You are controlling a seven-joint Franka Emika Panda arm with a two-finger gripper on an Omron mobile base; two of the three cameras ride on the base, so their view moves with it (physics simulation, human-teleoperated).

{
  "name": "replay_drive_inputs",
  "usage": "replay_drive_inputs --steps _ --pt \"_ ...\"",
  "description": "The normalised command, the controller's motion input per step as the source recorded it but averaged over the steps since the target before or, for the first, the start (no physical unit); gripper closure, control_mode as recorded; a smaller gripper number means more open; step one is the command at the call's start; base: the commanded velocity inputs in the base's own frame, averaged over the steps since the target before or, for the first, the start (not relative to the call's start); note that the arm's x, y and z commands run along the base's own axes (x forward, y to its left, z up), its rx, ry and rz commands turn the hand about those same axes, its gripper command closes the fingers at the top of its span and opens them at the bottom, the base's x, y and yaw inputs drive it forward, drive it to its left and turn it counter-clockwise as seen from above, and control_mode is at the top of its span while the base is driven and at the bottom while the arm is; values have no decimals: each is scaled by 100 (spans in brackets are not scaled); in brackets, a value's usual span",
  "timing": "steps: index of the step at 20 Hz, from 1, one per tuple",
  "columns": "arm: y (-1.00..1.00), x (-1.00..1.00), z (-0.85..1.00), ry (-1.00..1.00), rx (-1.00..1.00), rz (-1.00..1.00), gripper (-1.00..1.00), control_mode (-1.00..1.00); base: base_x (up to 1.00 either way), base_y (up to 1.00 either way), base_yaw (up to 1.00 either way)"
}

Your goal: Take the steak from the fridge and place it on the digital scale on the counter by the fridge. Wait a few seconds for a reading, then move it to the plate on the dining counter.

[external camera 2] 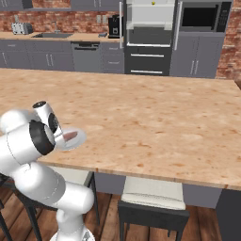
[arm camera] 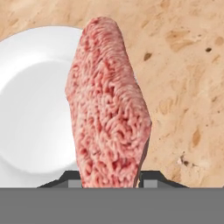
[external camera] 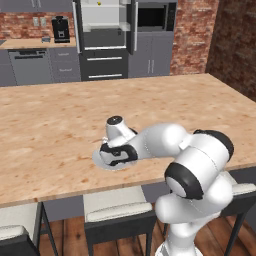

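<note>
steak over plate, counter edge

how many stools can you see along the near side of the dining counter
3 in the left base view: one at the lower left corner, one in the middle beside the arm, one at the right edge. Others may be hidden.

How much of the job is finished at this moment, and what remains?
The pinkish-red raw steak is out of the fridge and at the light wood dining counter. The pincer is shut on it, above the round white plate. Left: lower and release. The weighing cannot be judged here.
</note>
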Motion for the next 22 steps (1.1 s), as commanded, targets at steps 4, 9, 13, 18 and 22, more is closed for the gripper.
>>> replay_drive_inputs --steps 4,9,13,18,22 --pt "23 18 -19 2 0 -1 100 -100 0 0 0" --pt "18 29 -12 2 0 -1 100 -100 0 0 0" --pt "20 46 -9 3 0 -2 100 -100 0 0 0" --pt "25 48 -14 6 0 -2 100 -100 0 0 0" --pt "24 34 -17 7 0 -2 -100 -100 0 0 0"
